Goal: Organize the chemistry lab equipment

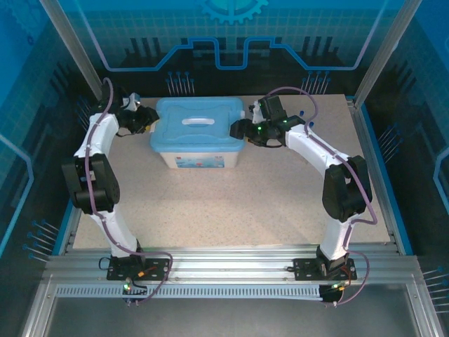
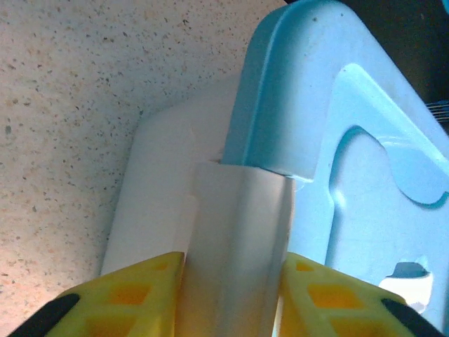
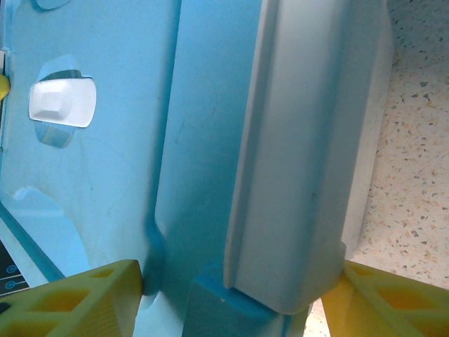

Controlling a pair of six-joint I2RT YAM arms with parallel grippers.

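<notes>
— Yellow fingers [image 2: 126, 298] of the left gripper [image 2: 235, 302]; what are they doing?
— Pinching the left clasp [image 2: 238, 225], white, at the left end of the bin [image 1: 203, 156]; both touch it; a narrow grip.
— And the right gripper [image 3: 231, 302]?
— At the bin's right end; jaws wider, straddling the right clasp [image 3: 295, 154]; one finger touches it, the other stands apart.
— What's in the bin?
— Hidden; the light-blue lid [image 1: 200, 126] sits on the bin; I cannot tell where the lab equipment is.
</notes>
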